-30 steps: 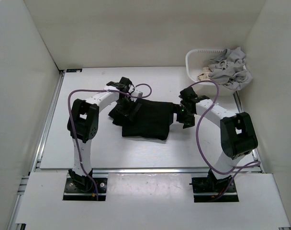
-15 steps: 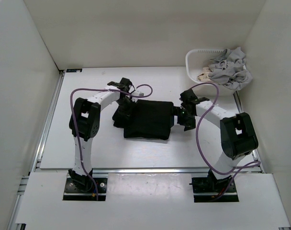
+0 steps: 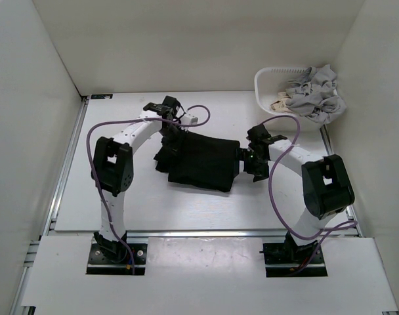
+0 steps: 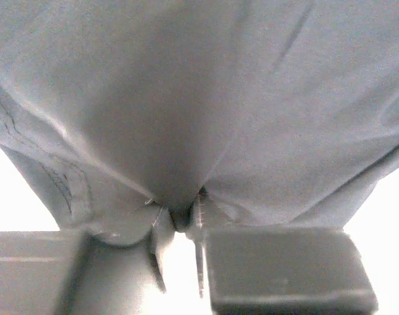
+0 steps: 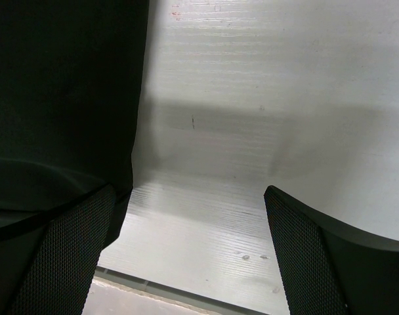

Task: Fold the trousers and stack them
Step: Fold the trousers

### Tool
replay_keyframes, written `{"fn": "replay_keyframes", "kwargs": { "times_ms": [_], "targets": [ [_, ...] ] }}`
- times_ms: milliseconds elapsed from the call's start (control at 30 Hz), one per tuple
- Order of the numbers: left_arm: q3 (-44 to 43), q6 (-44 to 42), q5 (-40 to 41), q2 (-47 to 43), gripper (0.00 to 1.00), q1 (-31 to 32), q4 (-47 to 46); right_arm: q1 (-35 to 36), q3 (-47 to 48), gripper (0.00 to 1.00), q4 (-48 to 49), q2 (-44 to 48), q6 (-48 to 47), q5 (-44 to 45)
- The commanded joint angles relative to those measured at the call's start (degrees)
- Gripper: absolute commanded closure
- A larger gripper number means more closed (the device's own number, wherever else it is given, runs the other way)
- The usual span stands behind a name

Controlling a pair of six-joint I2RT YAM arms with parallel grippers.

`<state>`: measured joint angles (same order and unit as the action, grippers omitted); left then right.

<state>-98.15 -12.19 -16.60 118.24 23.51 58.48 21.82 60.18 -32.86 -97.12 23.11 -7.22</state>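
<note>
Now my left hand point(image 4: 178, 220) pinches the trousers point(image 3: 203, 163) at nine o'clock, right hand point(image 3: 251, 161) released; next, probably fold toward three o'clock.

Folded soft black trousers point(image 3: 205, 164) lie on the white surface point(image 3: 121, 203) — our left gripper point(image 3: 168, 147) at one edge, right gripper point(image 3: 246, 161) opposite.

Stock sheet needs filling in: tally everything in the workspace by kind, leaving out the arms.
black trousers: 1
white basket: 1
grey garment heap: 1 (the pieces in it cannot be told apart)
beige cloth: 1
Total: 4
</note>
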Motion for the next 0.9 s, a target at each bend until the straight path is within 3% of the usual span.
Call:
{"fn": "replay_keyframes", "kwargs": {
  "times_ms": [0, 100, 200, 400, 533, 767, 867],
  "targets": [
    [-4.1, -2.4, -1.9, -5.5, 0.71, 0.3, 2.0, 0.1, 0.0, 0.01, 0.2, 2.6, -0.9, 0.5],
    [-4.9, -3.0, -3.4, -6.0, 0.66, 0.3, 3.0, 0.1, -0.6, 0.01, 0.7, 2.6, -0.9, 0.5],
    [-5.0, -4.3, -4.0, -6.0, 0.51, 0.3, 3.0, 0.1, -1.1, 0.01, 1.2, 2.6, -0.9, 0.5],
    [-0.4, -4.1, -2.3, 1.1, 0.51, 0.3, 3.6, 0.1, -1.1, 0.01, 1.2, 2.6, -0.4, 0.5],
    [-1.2, -0.6, 0.2, 1.1, 0.35, -0.4, 2.2, 0.1, -2.5, 0.01, 1.2, 3.7, -0.9, 0.5],
    [1.6, 0.8, 3.6, -0.4, 0.35, -0.9, 0.2, 0.1, -5.0, 0.01, 1.8, 4.3, -0.9, 1.1],
    [2.9, 0.8, 1.5, 1.4, 0.35, -0.9, 0.2, 0.1, -5.0, 0.01, 1.8, 4.3, -0.9, 1.1]
  ]
}}
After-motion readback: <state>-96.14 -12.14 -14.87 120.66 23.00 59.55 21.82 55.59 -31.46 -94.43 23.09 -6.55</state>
